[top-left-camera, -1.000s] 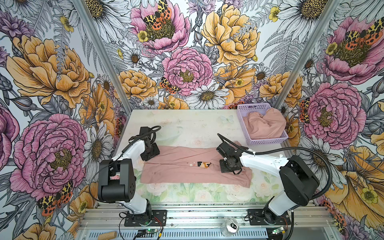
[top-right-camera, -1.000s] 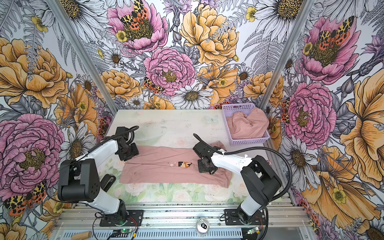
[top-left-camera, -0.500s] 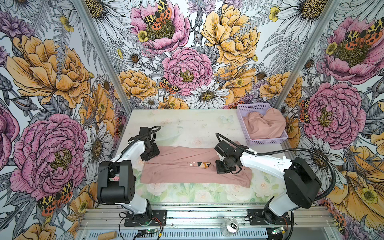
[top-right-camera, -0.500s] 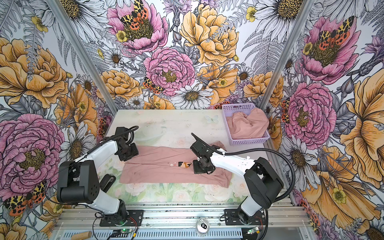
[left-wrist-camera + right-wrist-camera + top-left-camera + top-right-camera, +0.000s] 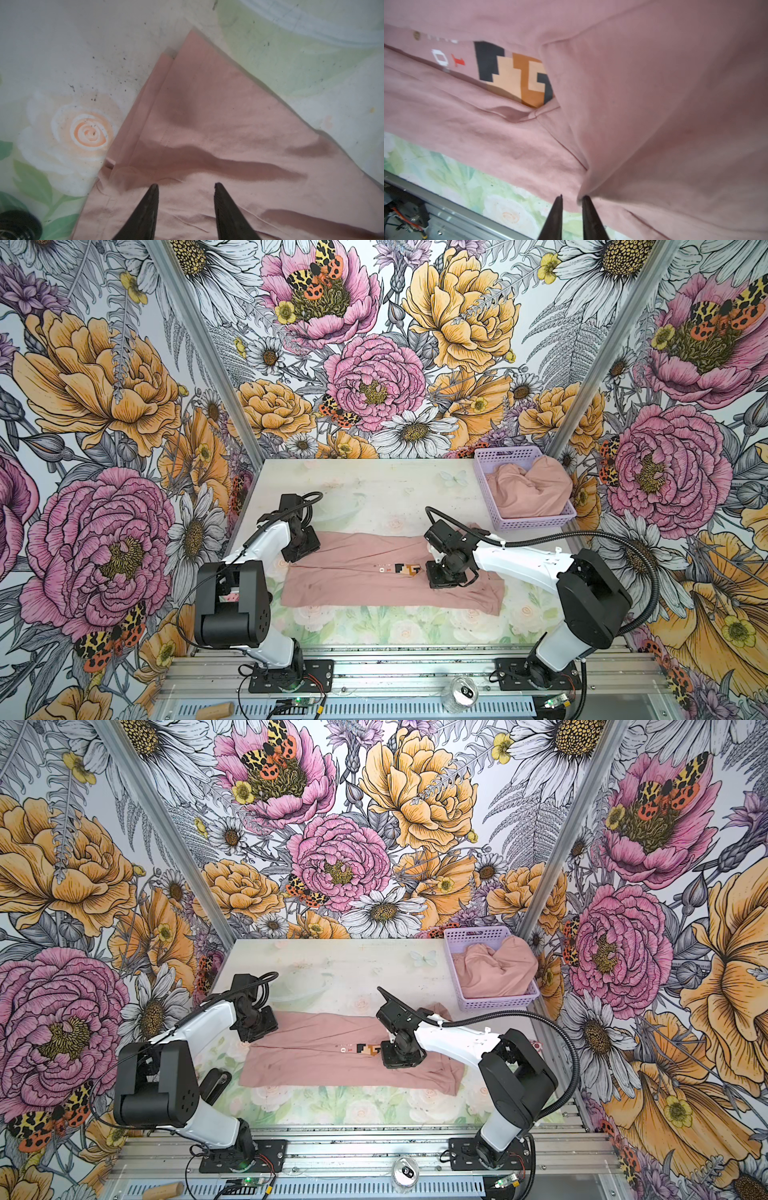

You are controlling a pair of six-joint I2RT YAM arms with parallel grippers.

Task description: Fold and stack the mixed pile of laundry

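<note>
Top views: pink T-shirt point(image 5: 374, 572) lies folded into a long strip across the table point(image 5: 374, 489), pixel print point(image 5: 406, 569) peeking out at a fold near mid-strip; same strip in both top views point(image 5: 332, 1056). L gripper point(image 5: 300, 549) sits at the strip's far-left corner, R gripper point(image 5: 445, 577) down on the cloth just beside the print; more pink cloth point(image 5: 528, 493) heaped in the lavender basket point(image 5: 532, 524) at the far-right corner, well apart from the shirt.

L wrist: left gripper point(image 5: 186, 188) has jaws parted w/ nothing between them, tips point(image 5: 153, 191) over the shirt near its layered corner point(image 5: 180, 54); floral table print beside it; whether tips touch cloth, can't tell.

R wrist: right gripper point(image 5: 572, 198) jaws stand a small gap apart; a raised fold of the shirt point(image 5: 654, 124) ends right at one tip point(image 5: 586, 199), yet cloth doesn't sit visibly in the gap, so grasp or release can't be told; pixel print point(image 5: 517, 72) and small white/red letters point(image 5: 446, 59) show further along the fold.
</note>
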